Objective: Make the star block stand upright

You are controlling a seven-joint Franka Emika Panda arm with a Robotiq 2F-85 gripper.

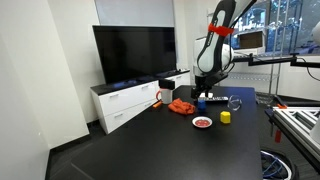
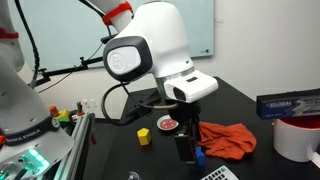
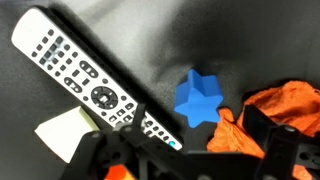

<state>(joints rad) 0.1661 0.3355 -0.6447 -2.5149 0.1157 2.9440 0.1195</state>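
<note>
The blue star block (image 3: pixel 200 98) lies on the black table with its star face turned up towards the wrist camera. It sits between a white remote control (image 3: pixel 85 75) and an orange cloth (image 3: pixel 283 108), touching the cloth's edge. My gripper (image 3: pixel 186 150) is open and empty, just above the block, with its dark fingers on either side at the bottom of the wrist view. In both exterior views the gripper (image 1: pixel 201 92) (image 2: pixel 186 146) hangs low over the table, with the block (image 2: pixel 200 155) by its fingertips.
A yellow block (image 1: pixel 225 117) (image 2: pixel 144 136) and a small red dish (image 1: pixel 202 122) (image 2: pixel 167 125) lie nearby. A white mug (image 1: pixel 163 96) stands beyond the cloth (image 1: pixel 181 105). A white cabinet with a TV (image 1: pixel 135 55) lines the table's far side.
</note>
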